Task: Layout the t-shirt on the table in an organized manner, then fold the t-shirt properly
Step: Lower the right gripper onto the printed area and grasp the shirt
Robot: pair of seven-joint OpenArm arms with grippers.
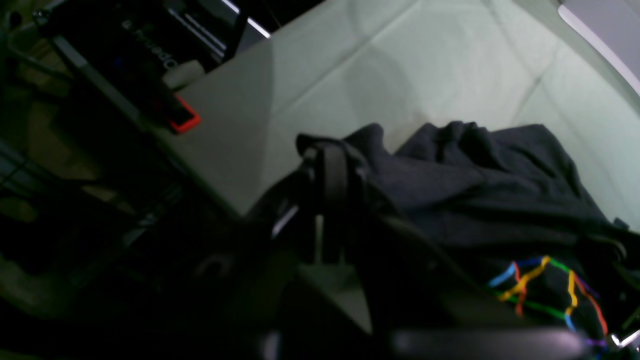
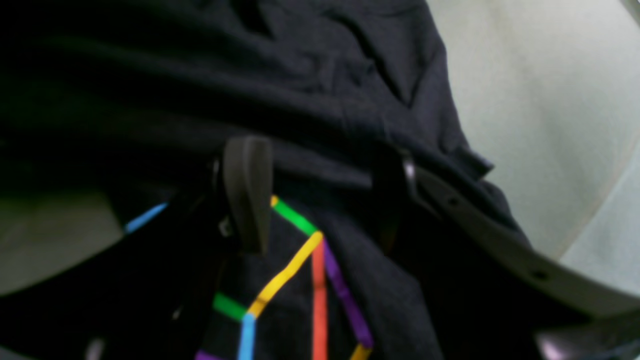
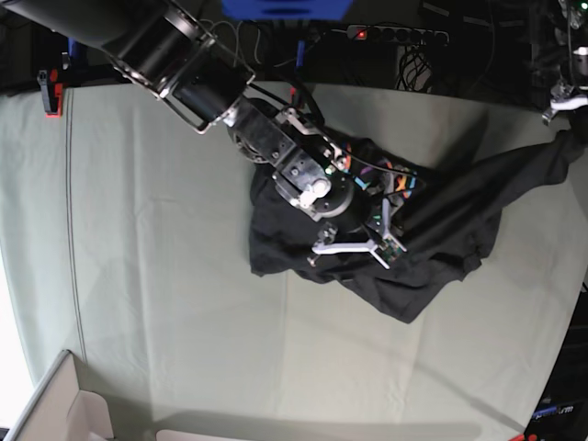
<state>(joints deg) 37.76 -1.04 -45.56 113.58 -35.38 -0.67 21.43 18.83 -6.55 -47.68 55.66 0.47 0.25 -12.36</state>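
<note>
The black t-shirt point(image 3: 432, 230) lies bunched on the grey-green table point(image 3: 165, 276), with one part stretched out toward the right edge. My left gripper point(image 3: 562, 101) is at that far right end, shut on a fold of the t-shirt point(image 1: 475, 185); in the left wrist view its fingers point(image 1: 327, 160) pinch the black fabric. My right gripper point(image 3: 354, 246) hangs over the middle of the heap, open. In the right wrist view its fingers point(image 2: 247, 195) stand wide apart just above the t-shirt point(image 2: 300, 75), over the rainbow line graphic point(image 2: 300, 265).
A cardboard box point(image 3: 55, 404) stands at the near left corner. A power strip point(image 3: 395, 35) and cables lie beyond the table's far edge. A red and black clamp point(image 3: 50, 92) sits on the left far edge. Dark equipment with a red part point(image 1: 185, 120) is beside the table point(image 1: 400, 65).
</note>
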